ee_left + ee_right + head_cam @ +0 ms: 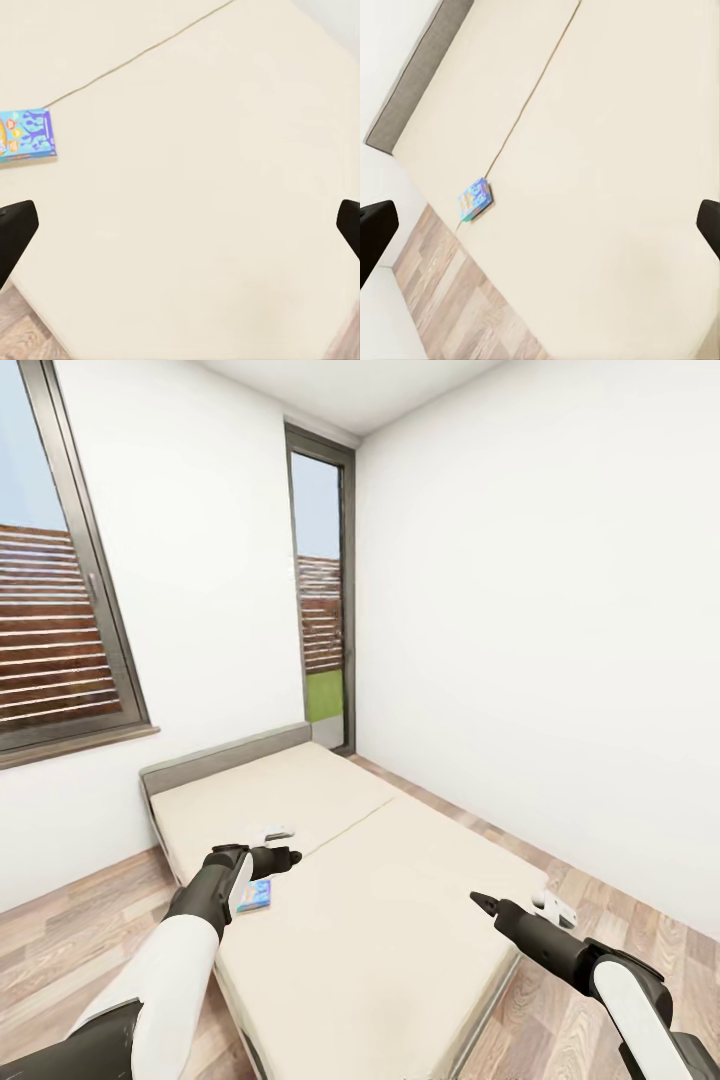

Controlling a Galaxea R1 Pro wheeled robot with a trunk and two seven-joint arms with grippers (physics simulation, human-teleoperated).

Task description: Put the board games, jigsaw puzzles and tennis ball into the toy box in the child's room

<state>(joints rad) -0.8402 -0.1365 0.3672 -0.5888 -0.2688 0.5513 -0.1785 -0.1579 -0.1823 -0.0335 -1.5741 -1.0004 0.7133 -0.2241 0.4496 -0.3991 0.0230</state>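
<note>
The bed (380,920) carries a small blue board game (258,897) flat on its beige cover, near the mattress edge and beside the centre seam. The left gripper (283,857) hovers over bare mattress to the side of that box, jaws spread wide and empty. The right gripper (480,901) reaches over the bed's other side, also wide and empty.
</note>
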